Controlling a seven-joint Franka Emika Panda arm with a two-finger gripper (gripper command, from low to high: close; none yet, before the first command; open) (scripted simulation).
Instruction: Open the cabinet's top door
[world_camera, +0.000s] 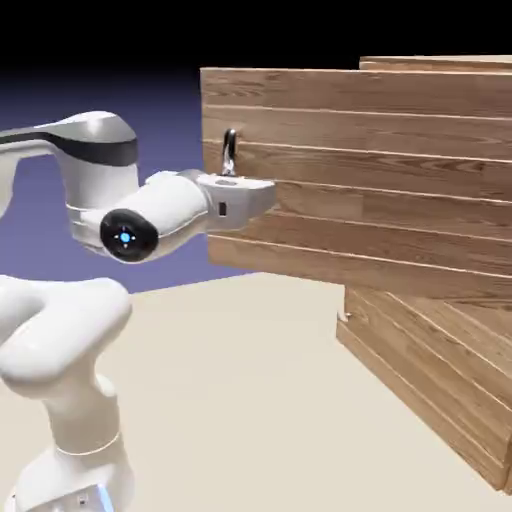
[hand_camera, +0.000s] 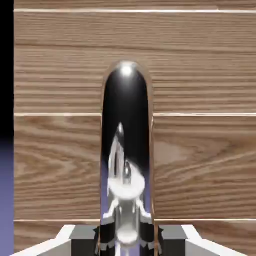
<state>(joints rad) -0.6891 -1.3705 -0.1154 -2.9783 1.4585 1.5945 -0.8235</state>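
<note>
The cabinet of brown wood planks fills the exterior view's right side. Its top door stands swung out from the body, its free edge toward the left. A curved metal handle rises near that edge. My gripper is at the handle's lower part, shut on it. In the hand view the shiny handle runs up the middle over the door planks, large between my grey fingertips at the bottom edge; my gripper closes around it.
The lower plank panel sits below the swung door, slanting toward the camera to the right. The beige tabletop spreads in front of the cabinet. My white arm rises at the left.
</note>
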